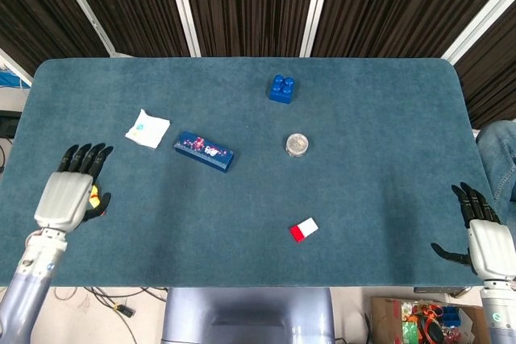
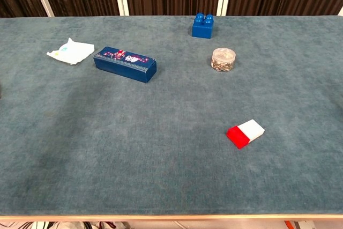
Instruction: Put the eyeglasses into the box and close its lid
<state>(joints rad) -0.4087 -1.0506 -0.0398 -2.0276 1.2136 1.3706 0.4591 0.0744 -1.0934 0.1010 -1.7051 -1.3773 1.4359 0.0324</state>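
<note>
Teal-felt table (image 1: 363, 199), dark slatted wall (image 1: 250, 6)

The bench (image 1: 363, 118) was teal; the box (image 1: 204, 151) dark blue with red-and-white print; the eraser (image 1: 304, 230) red and white.

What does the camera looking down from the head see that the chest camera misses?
Only the head view shows the left hand, the right hand, both open, and a yellow toy under the left one. The chest view adds nothing of its own. Both show the closed blue box, white packet, blue brick, round jar and red-and-white block.
</note>
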